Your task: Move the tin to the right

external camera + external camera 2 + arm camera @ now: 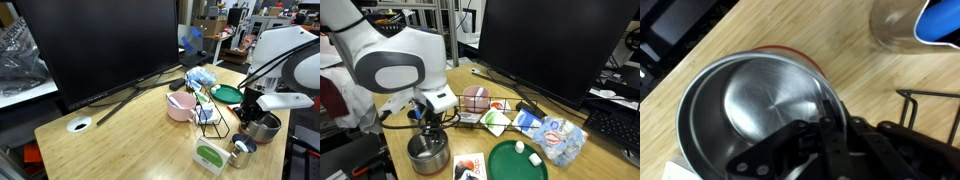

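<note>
Trouble loomed: a pinch on one thin wall could have let the shiny silver steel cylindrical tin (740, 112) tilt, slip and clip the black wire rack (208, 120) just beside the pincer (428, 130). The tin sat directly beneath it, fingers at the rim, clamped on it.

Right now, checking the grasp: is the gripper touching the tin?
Yes. In the wrist view the gripper overlaps the rim of the tin; it is pinching the wall.
</note>
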